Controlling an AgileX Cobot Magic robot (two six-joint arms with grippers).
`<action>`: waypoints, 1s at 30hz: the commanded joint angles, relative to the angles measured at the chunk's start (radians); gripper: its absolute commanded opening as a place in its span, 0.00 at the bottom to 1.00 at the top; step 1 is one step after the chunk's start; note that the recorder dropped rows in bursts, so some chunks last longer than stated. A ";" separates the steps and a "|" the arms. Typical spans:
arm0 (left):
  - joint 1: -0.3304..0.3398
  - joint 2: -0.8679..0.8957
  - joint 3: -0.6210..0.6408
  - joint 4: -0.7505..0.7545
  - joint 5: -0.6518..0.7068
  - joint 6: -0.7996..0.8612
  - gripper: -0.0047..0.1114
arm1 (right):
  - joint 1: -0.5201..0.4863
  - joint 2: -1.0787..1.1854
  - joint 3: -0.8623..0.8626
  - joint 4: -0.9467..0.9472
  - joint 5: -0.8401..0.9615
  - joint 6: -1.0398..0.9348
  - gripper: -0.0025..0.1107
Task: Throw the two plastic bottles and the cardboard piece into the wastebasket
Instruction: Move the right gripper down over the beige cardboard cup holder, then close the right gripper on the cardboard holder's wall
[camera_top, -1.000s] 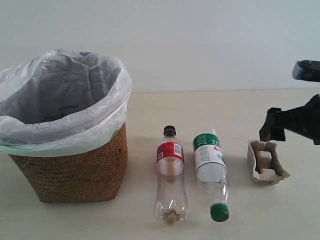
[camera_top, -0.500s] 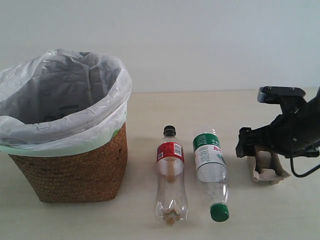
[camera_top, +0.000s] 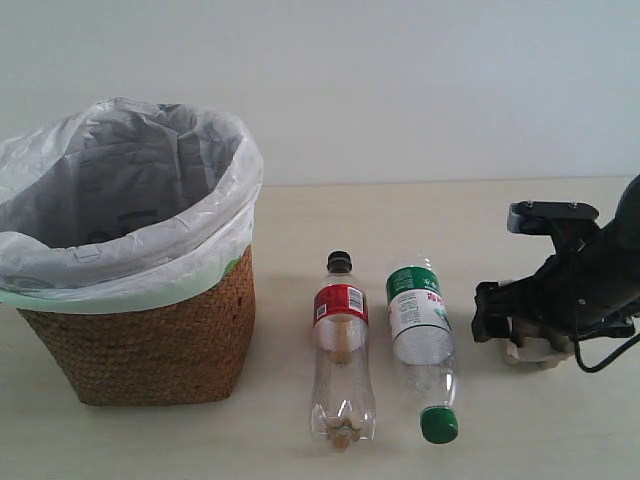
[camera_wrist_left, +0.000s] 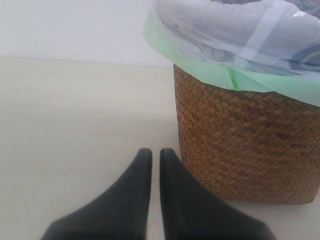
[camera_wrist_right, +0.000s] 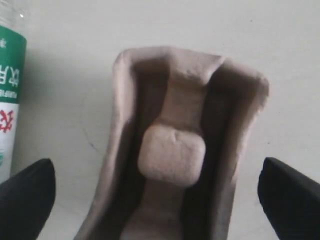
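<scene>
The wicker wastebasket (camera_top: 140, 340) with its white bag stands at the left. Two bottles lie side by side in the middle: the red-label bottle (camera_top: 341, 345) with its black cap pointing away, and the green-label bottle (camera_top: 420, 335) with its green cap toward the front. The cardboard piece (camera_top: 530, 345) sits at the right, mostly hidden under my right gripper (camera_top: 530, 320). In the right wrist view the cardboard piece (camera_wrist_right: 175, 150) lies between the two wide-apart fingertips (camera_wrist_right: 30, 192), so that gripper (camera_wrist_right: 160, 195) is open around it. My left gripper (camera_wrist_left: 151, 160) is shut and empty beside the wastebasket (camera_wrist_left: 245, 145).
The pale table (camera_top: 400, 220) runs back to a plain white wall. Bare tabletop (camera_wrist_left: 75, 125) stretches beside the basket in the left wrist view. The green-label bottle (camera_wrist_right: 10, 85) lies close beside the cardboard piece.
My right arm has come in from the right edge and dropped over the cardboard piece, now straddling it. Bottles, basket and left gripper have not moved.
</scene>
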 joint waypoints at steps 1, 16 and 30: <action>0.003 -0.002 0.003 0.002 -0.003 -0.009 0.09 | -0.001 0.037 -0.002 -0.030 0.016 0.001 0.94; 0.003 -0.002 0.003 0.002 -0.003 -0.009 0.09 | -0.001 0.042 -0.004 -0.034 -0.021 0.017 0.23; 0.003 -0.002 0.003 0.002 -0.003 -0.009 0.09 | -0.001 -0.135 -0.004 -0.041 0.028 0.008 0.03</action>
